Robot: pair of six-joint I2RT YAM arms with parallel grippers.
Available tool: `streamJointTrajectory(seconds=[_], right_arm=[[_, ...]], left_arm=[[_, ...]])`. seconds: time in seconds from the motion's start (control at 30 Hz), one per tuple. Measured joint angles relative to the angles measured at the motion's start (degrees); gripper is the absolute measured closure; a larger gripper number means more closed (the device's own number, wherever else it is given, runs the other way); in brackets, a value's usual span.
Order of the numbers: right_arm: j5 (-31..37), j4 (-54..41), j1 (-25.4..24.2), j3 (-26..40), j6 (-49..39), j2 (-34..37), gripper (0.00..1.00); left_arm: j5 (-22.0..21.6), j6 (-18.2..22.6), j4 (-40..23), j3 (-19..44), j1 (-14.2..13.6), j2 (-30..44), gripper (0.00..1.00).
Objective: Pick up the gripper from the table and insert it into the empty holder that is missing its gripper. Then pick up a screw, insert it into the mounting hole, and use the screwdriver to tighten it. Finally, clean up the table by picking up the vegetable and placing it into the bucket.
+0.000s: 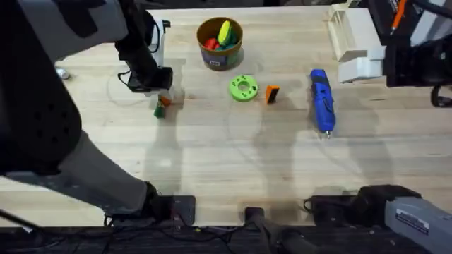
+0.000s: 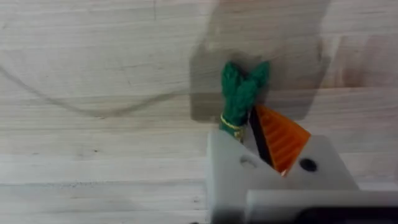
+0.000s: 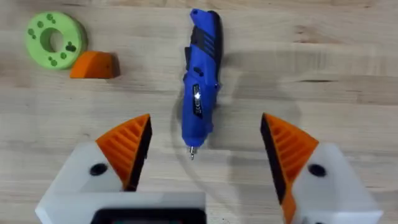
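Bare bench [image 1: 212, 162] on the arm-base side of the screwdriver [image 1: 321, 99], open lane between screwdriver and orange gripper [image 1: 272, 94], green ring [image 1: 244, 88] just beside it, bucket [image 1: 219, 42] behind, white box [image 1: 357, 42] crowding the far corner

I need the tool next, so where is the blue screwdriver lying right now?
In the overhead view the screwdriver lies on the table's right half, right of the small orange pad; the open right gripper hovers over it.

Overhead cam: high, looks down & fwd over table [image 1: 212, 162]. Wrist cams: close, facing tabletop. Right wrist & overhead share screwdriver [image 3: 200, 81], center-right overhead.
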Motion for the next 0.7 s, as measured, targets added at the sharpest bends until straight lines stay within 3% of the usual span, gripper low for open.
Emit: streamJointTrajectory(seconds=[0.1,0.47,0.7], right_arm=[[0.0,0.0,0.0,0.0,0.0,0.0,0.009],[0.0,0.0,0.0,0.0,0.0,0.0,0.010],[0.0,0.0,0.0,0.0,0.0,0.0,0.009]], left_arm=[[0.0,0.0,0.0,-0.1,-0.4,-3.6,0.985],[0.0,0.0,-2.2,-0.1,-1.0,-28.1,0.985],[0.0,0.0,-4.4,-0.1,-1.0,-34.3,0.985]])
